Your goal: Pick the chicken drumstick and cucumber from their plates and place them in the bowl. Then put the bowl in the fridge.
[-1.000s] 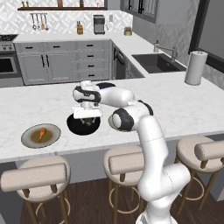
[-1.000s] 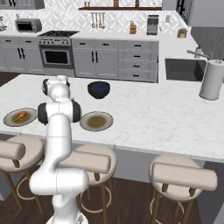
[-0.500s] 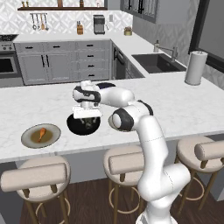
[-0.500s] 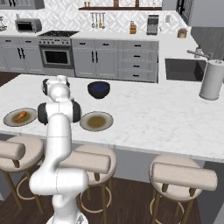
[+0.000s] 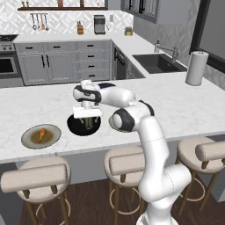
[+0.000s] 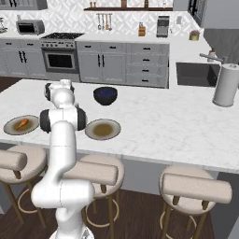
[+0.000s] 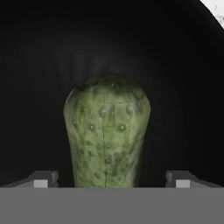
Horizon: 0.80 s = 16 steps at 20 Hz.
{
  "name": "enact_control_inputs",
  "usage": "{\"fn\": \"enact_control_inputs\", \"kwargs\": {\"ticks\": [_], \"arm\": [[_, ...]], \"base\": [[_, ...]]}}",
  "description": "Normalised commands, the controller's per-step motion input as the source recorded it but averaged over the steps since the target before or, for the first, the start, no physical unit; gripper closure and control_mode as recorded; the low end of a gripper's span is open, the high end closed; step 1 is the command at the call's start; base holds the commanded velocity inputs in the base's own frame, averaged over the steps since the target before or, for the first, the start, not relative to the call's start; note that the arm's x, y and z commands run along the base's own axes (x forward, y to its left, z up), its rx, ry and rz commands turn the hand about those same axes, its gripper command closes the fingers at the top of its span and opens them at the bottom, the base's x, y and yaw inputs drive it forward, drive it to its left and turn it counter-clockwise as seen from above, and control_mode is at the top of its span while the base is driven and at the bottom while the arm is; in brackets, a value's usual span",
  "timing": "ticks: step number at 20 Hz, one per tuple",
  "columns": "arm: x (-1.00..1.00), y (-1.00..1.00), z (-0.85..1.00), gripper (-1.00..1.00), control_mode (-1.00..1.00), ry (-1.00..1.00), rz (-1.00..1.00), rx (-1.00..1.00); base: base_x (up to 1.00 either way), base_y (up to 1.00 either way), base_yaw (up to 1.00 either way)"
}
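Note:
My gripper [image 5: 89,119] reaches down into the black bowl [image 5: 77,126] on the island counter. In the hand view the dark green cucumber [image 7: 107,131] stands inside the bowl's black interior [image 7: 183,87], and my gripper [image 7: 111,179] is open, each fingertip [image 7: 41,179] set apart from the cucumber's sides. The orange-brown chicken drumstick [image 5: 41,134] lies on its plate [image 5: 30,143] left of the bowl; the drumstick [image 6: 22,123] and plate [image 6: 11,130] also show in the right base view. The other plate [image 6: 102,129] is bare. The fridge is out of view.
A smaller dark bowl with a blue inside [image 6: 105,94] sits further back on the counter. A paper towel roll [image 5: 195,68] and a sink [image 5: 158,63] are at the far right. Stools [image 5: 35,178] line the counter's near edge.
The jaws have spread wider and let go of the cucumber inside the bowl. The arm has stayed over the bowl.

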Motion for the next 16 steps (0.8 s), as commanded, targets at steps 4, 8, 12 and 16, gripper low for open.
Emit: {"fn": "enact_control_inputs", "kwargs": {"ticks": [4,8,12,16], "arm": [[-0.85,-0.55,0.64,-1.0,-1.0,-0.06,0.05,0.02],[-1.0,-0.81,0.5,-1.0,-1.0,-0.12,0.1,0.03],[-1.0,-0.93,0.14,-1.0,-1.0,-0.19,0.09,0.12],[-0.97,-0.66,-0.09,-1.0,-1.0,-0.41,0.0,0.24]], "base": [[0.0,0.0,0.0],[0.0,0.0,0.0],[0.0,0.0,0.0],[0.0,0.0,0.0]]}}
